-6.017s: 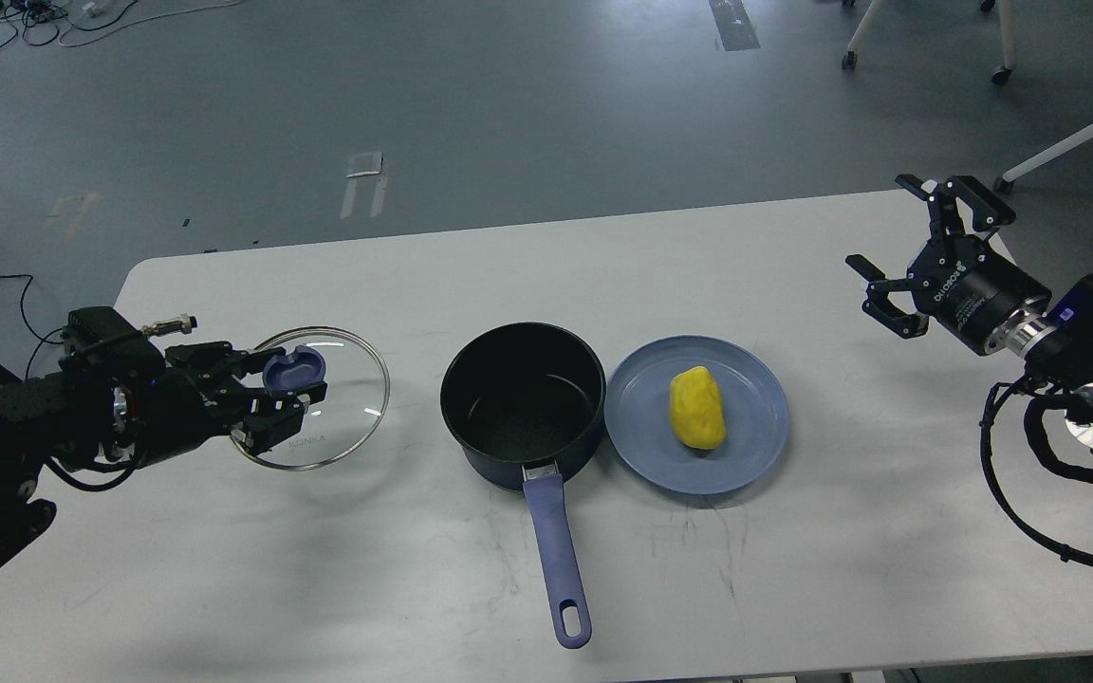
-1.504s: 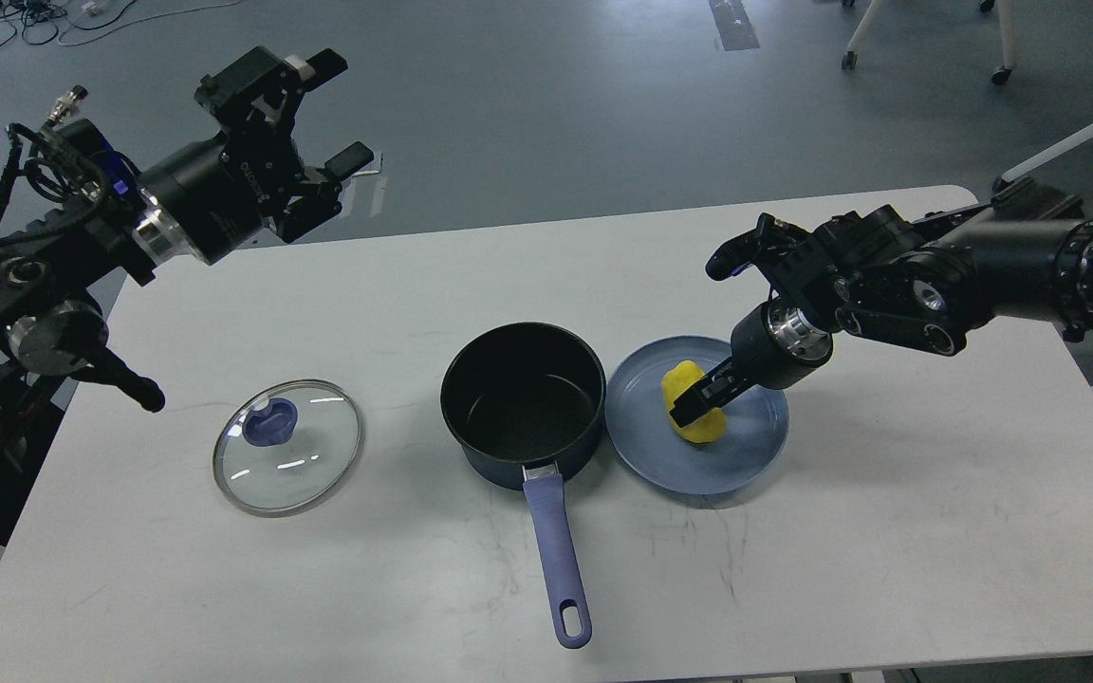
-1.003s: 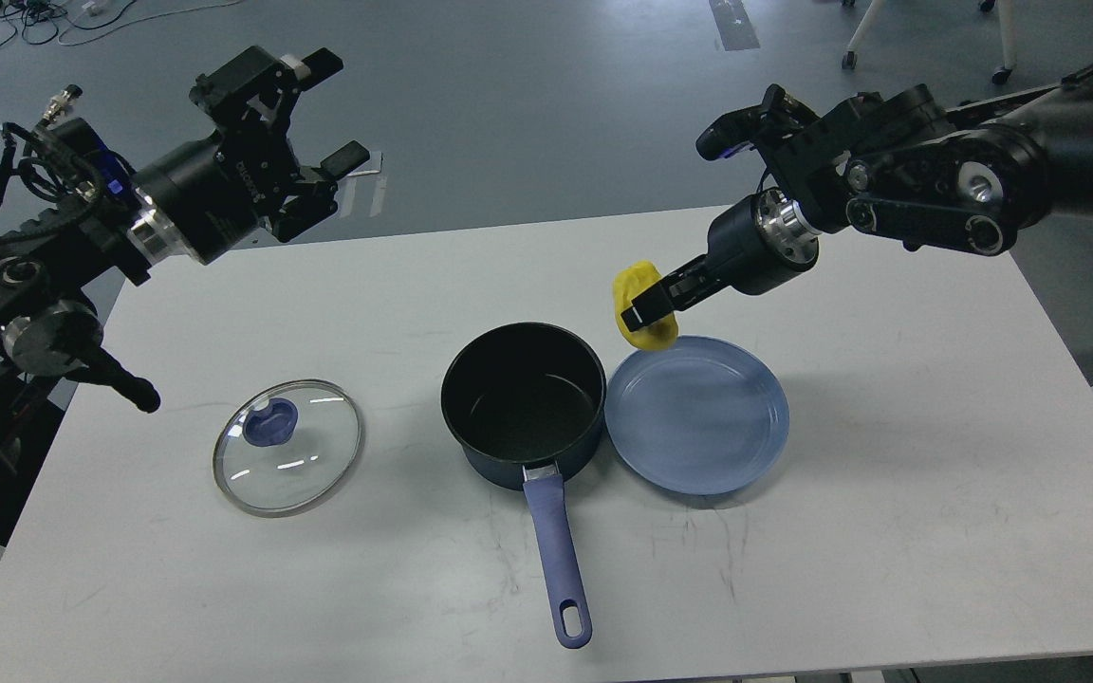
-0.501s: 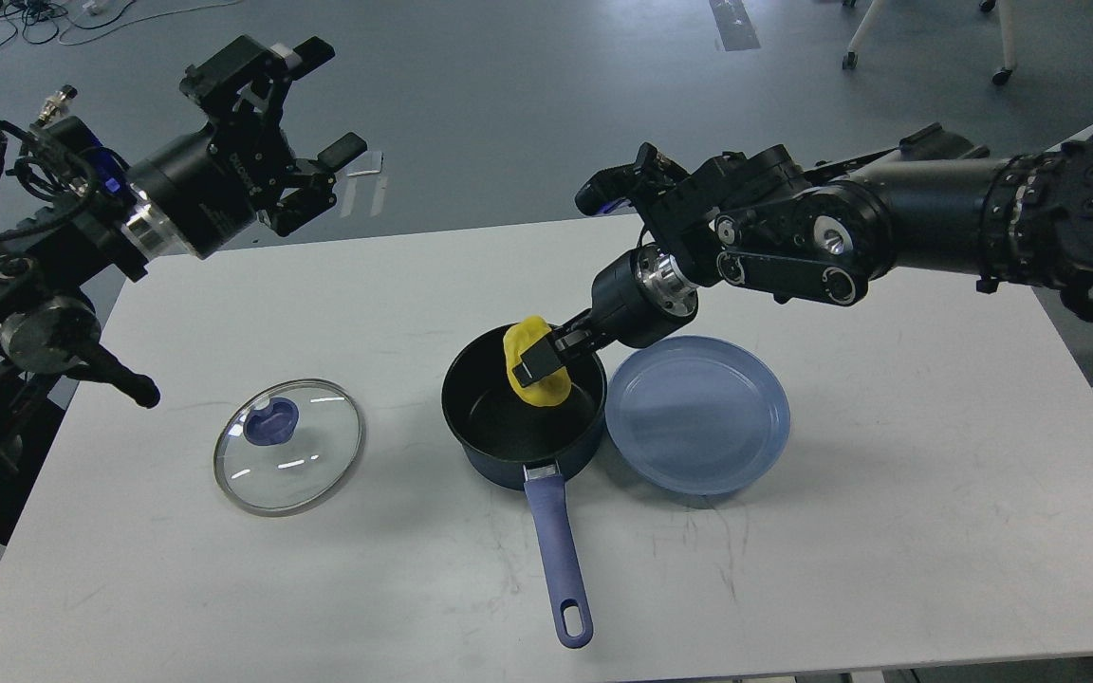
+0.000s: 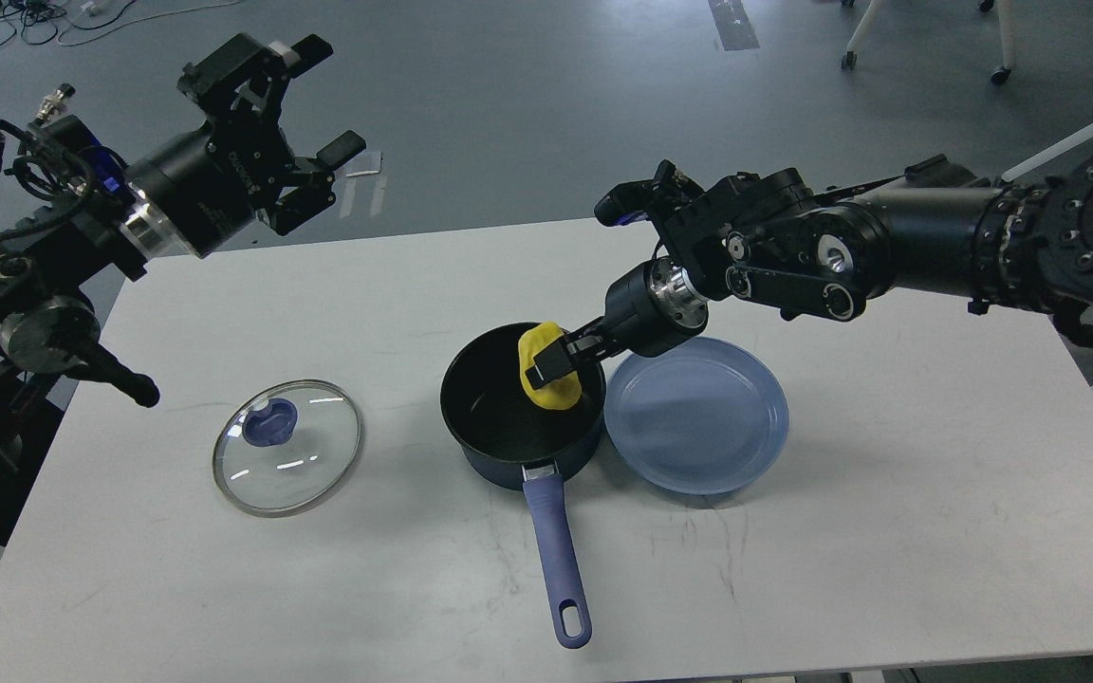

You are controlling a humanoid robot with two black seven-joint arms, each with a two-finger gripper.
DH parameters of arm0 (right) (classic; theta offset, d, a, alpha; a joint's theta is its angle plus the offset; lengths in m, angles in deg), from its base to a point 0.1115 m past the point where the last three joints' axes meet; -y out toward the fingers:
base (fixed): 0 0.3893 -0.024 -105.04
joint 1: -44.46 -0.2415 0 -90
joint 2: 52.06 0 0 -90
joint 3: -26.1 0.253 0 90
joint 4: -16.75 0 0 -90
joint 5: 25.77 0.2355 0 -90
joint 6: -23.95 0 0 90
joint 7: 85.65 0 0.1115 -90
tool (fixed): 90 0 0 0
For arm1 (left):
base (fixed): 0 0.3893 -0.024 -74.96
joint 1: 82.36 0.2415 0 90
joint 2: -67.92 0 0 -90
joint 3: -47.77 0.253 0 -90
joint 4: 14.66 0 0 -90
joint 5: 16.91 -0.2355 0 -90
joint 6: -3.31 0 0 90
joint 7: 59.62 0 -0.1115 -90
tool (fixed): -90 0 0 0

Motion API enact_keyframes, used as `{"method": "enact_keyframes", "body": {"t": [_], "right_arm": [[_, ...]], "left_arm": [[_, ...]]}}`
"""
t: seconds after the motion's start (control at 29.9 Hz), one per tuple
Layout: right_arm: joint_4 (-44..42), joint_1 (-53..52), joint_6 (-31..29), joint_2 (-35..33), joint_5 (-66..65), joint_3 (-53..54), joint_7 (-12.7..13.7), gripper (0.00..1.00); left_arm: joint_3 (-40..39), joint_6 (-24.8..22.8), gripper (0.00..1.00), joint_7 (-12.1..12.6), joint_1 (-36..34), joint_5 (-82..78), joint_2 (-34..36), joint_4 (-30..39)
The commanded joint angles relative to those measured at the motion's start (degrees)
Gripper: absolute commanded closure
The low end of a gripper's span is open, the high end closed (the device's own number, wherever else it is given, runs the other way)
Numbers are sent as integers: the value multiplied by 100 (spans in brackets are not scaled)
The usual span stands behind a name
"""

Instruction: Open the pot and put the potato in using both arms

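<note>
The dark blue pot [image 5: 494, 417] stands open at the table's middle, its long blue handle [image 5: 556, 560] pointing toward me. My right gripper [image 5: 551, 365] is shut on the yellow potato [image 5: 546, 379] and holds it inside the pot's right side, over the rim. The glass lid [image 5: 287, 446] with its blue knob lies flat on the table left of the pot. My left gripper [image 5: 295, 114] is open and empty, raised high above the table's far left corner.
An empty blue plate [image 5: 696, 415] sits right of the pot, touching it, under my right wrist. The white table [image 5: 888, 493] has rounded far corners. Chair legs and cables lie on the grey floor beyond.
My right gripper lifted the potato off the plate, carried it left over the pot, and now holds it slightly lower at the pot's right side. The left arm has risen and opened its gripper.
</note>
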Motion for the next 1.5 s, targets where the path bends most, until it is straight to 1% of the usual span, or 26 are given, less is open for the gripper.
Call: {"method": "enact_keyframes", "body": {"t": [0.0, 0.03, 0.1, 0.17, 0.23, 0.33, 0.4, 0.47, 0.57, 0.67, 0.7, 0.74, 0.84, 0.9, 0.94, 0.97, 1.0, 1.07, 1.2, 1.24, 1.34, 1.4, 1.47], "right_arm": [[3, 11, -1, 0, 2, 6, 0, 50], [3, 11, -1, 0, 2, 6, 0, 46], [-6, 11, -1, 0, 2, 6, 0, 42], [-6, 11, -1, 0, 2, 6, 0, 36], [-6, 11, -1, 0, 2, 15, 0, 27], [-6, 11, -1, 0, 2, 15, 0, 24], [3, 2, -1, 0, 11, 32, 0, 18], [3, -7, -1, 0, 11, 50, 0, 17], [11, -33, -1, 0, 28, 76, 0, 12], [38, -95, -1, -17, 195, 120, 0, 12], [55, -129, -1, -174, 265, 199, 0, 12], [55, -130, -1, -176, 266, 199, 0, 12], [178, -209, -1, -781, 319, 646, 0, 9], [318, -157, -1, -1324, 336, 1094, 0, 8], [319, -156, -1, -1327, 336, 1096, 0, 8], [380, -78, -1, -1588, 423, 1348, 0, 8], [433, 53, -1, -1843, 624, 1568, 0, 7], [468, 351, -1, -2143, 1089, 1893, 0, 7], [469, 924, -1, -2574, 1864, 2501, 0, 5], [469, 1212, -1, -2697, 2144, 2789, 0, 5], [390, 2020, -1, -2830, 2681, 3502, 0, 5], [363, 2321, -1, -2830, 2814, 3766, 0, 5], [276, 2891, -1, -2830, 3016, 4310, 0, 5]], "left_arm": [[0, 0, 2, 0, 0, 0, 8, 7], [0, 0, 2, 0, 0, 0, 8, 7], [0, 0, 2, 0, 0, 0, 8, -2], [0, 0, 2, 0, 0, 0, 8, -2], [0, 0, 2, -9, 0, 0, 0, 7], [8, 0, 2, 0, 0, 0, 8, 7], [8, 0, 2, 0, 0, 0, 8, -2], [8, 0, 2, 0, 0, 0, 8, 7], [8, 0, 2, 0, 0, 0, 8, 7], [8, 0, 2, 0, 0, 0, 8, -2], [8, 0, 2, 0, 0, 0, 17, -2], [8, 0, 2, 0, 0, 0, 17, -2], [8, 0, 2, 0, 0, 0, 17, 7], [8, 0, 2, 0, 9, 8, 17, -2], [8, 0, 2, 0, 9, 8, 17, -2], [0, 0, 2, -9, 44, 8, 8, -2], [0, 0, 2, -17, 79, 8, 0, -2], [-35, 0, 2, -18, 140, 35, -27, -2], [-176, 0, 2, -9, 342, 149, -88, -2], [-263, 0, 2, -9, 439, 166, -132, -2], [-465, 0, 2, -9, 693, 167, -299, -11], [-528, 0, 2, 0, 808, 167, -361, -20], [-633, 0, 2, -9, 1036, 167, -475, -28]]}}
